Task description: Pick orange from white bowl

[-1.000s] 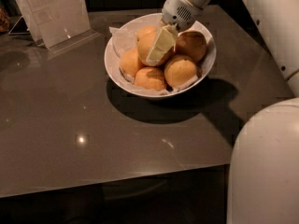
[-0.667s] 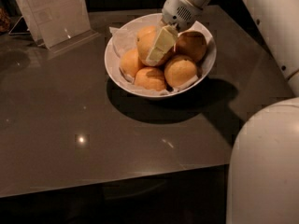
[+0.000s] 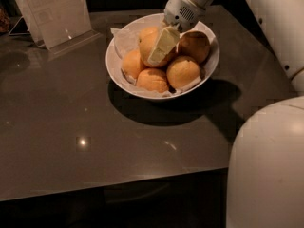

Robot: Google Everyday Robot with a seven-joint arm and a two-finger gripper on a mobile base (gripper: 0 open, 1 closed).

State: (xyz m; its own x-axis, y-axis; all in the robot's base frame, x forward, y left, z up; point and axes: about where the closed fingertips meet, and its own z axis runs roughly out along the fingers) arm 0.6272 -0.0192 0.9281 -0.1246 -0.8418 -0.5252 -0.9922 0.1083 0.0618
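Dark table (image 3: 71,127) bears white bowl (image 3: 113,69), gripper (image 3: 160,50) atop orange (image 3: 146,46) amid other oranges (image 3: 183,72).

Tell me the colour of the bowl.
White, seen in the camera view. The gripper is at the top orange in the bowl.

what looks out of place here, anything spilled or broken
Nothing stands out. The white bowl sits upright on the table, its oranges piled inside on crinkled paper, none spilled. The gripper is down in the bowl against the top orange.
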